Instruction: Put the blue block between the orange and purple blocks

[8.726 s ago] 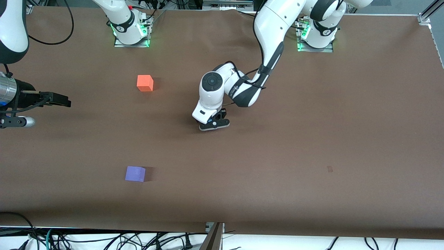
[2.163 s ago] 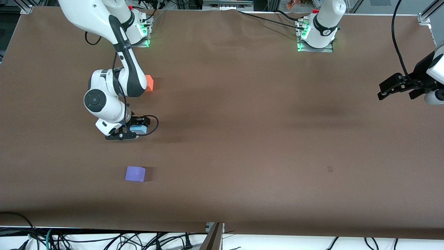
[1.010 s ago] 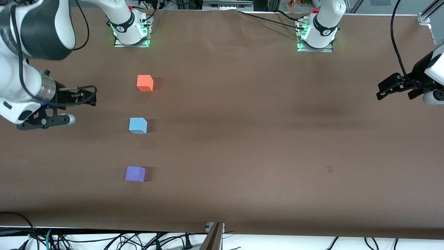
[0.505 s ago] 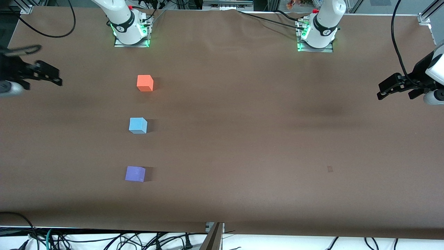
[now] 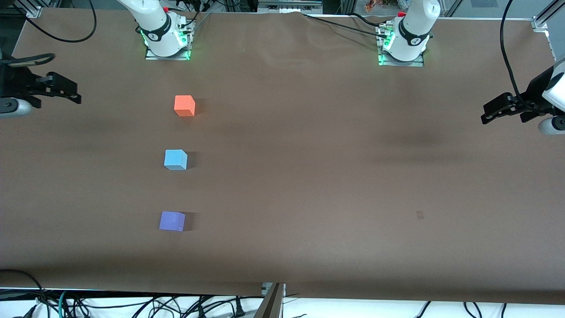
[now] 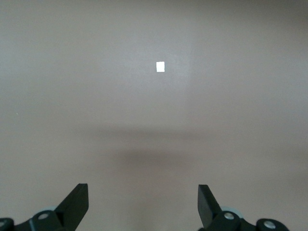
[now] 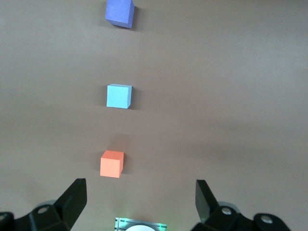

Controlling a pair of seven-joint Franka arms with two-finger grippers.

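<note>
Blue block (image 5: pixel 175 159) sits on table btwn orange block (image 5: pixel 184 105) and purple block (image 5: pixel 172 221); note right gripper (image 5: pixel 66 90) and left gripper (image 5: pixel 496 110) both spread wide, holding nothing

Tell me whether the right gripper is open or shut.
Open: the right gripper shows its fingers spread wide apart, nothing between them, above the table.

We see even overhead light on the matte brown tabletop (image 5: pixel 309 176), soft short shadows beside each cube, sharp focus, and paler, washed-out wrist views.
</note>
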